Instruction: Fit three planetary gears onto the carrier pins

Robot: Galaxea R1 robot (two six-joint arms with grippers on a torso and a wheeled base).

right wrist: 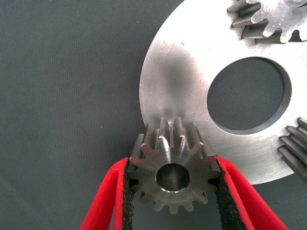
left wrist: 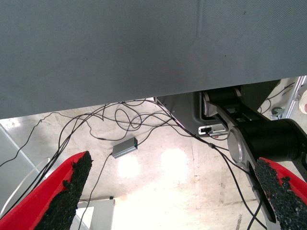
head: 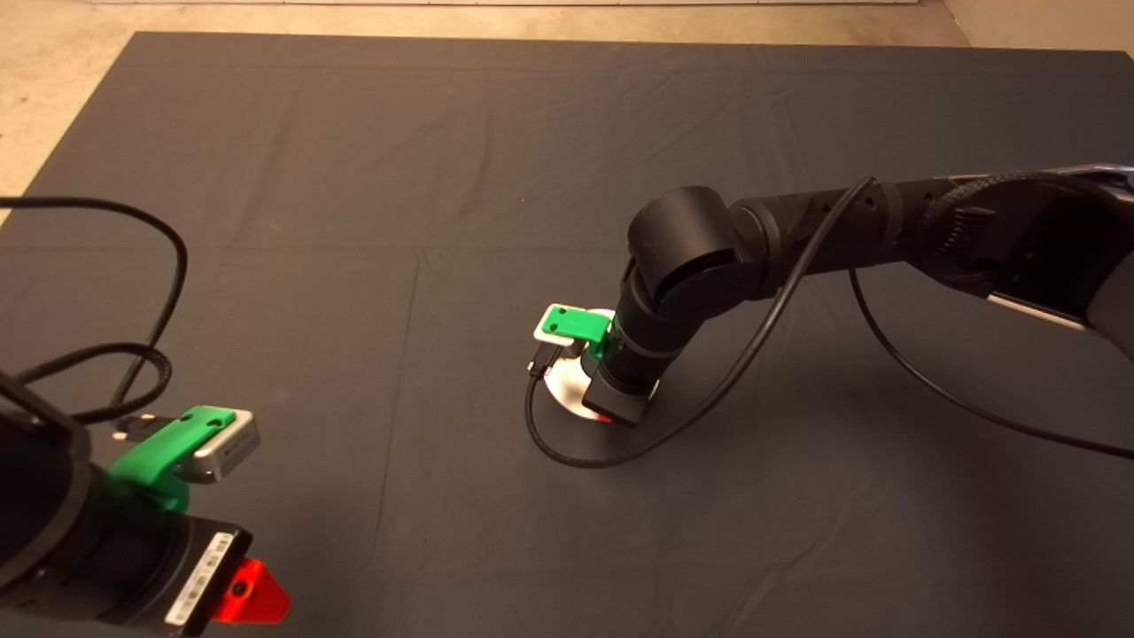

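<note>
The right arm (head: 797,235) reaches in over the mat (head: 354,177) and bends down at the wrist, so that the right gripper (right wrist: 173,191) hangs over the disc (right wrist: 192,91) near the middle of the mat. In the head view only a sliver of the disc (head: 567,394) shows under the wrist.

In the right wrist view the two red fingers (right wrist: 108,201) are clamped on a gear (right wrist: 172,167), one pad against the teeth on each side. The gear lies flat, its central hole facing the camera, and it overlaps the disc's rim. Whether it sits on a pin cannot be told; its hole is dark and open, and no metal shows in it.

Two other gears sit on the disc: a second gear (right wrist: 266,19) on the far side of the large central hole (right wrist: 247,93), and a third gear (right wrist: 293,146) cut off by the picture's edge. No bare pin is visible.

The left gripper (head: 252,594) waits at the lower left edge of the mat, holding nothing. In its wrist view the left fingers (left wrist: 57,196) stand wide apart, with the mat's edge, the floor, loose cables (left wrist: 120,115) and a small grey box (left wrist: 124,148) beyond them.
</note>
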